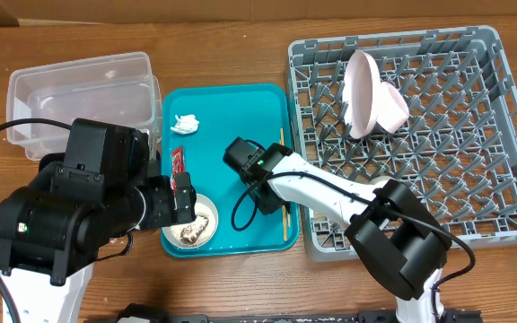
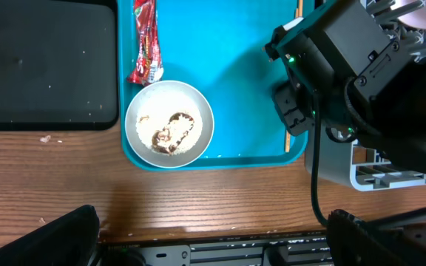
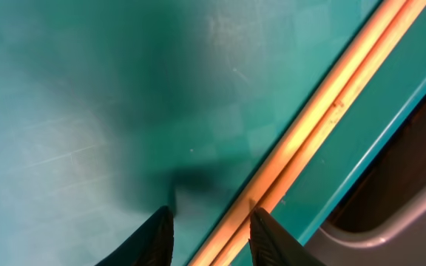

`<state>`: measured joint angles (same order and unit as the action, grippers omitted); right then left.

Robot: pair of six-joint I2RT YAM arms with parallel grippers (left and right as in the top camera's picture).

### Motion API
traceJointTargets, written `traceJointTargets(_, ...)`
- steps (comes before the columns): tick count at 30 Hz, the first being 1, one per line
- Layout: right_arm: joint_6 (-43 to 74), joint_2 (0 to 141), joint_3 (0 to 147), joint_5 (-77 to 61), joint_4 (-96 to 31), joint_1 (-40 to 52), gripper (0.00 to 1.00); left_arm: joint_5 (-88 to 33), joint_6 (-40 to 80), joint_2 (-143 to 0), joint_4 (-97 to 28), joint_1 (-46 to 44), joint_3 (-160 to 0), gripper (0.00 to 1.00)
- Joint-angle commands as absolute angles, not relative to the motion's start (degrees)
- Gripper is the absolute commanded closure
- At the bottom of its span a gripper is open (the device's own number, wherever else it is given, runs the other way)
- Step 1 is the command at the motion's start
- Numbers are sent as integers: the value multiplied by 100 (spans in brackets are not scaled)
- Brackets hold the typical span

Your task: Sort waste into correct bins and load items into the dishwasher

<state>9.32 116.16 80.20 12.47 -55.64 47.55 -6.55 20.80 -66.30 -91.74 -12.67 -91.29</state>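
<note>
Straddling the chopsticks (image 3: 320, 125) on the teal tray (image 3: 87, 111), the right gripper (image 3: 211, 235) stands partly spread, not pinching.

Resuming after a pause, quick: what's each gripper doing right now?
Left gripper: open, empty.
Right gripper: partly open, fingertips either side of the chopsticks, not clamped.

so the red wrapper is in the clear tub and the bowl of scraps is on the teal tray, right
No: the red wrapper lies on the teal tray, next to the bowl, not in the clear tub, as the overhead view shows. The rest is right.
</note>
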Motion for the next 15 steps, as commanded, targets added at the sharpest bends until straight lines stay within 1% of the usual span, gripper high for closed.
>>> traceJointTargets(1, 1035, 11170, 8313, 1380, -5568, 4834, 64, -578, 1988, -6637, -9166, -1288, -9201, 0)
traceJointTargets(9, 1066, 10971, 8263, 1538, -5492, 4755, 60, -578, 1988, -6637, -9164, -1288, -9201, 0)
traceJointTargets(13, 1022, 11118, 8058, 1260, -5183, 4722, 60, -578, 1988, -6637, -9164, -1288, -9201, 0)
traceJointTargets(15, 816, 11212, 8014, 1100, -5092, 4724, 60, -578, 1988, -6637, -9164, -1288, -9201, 0)
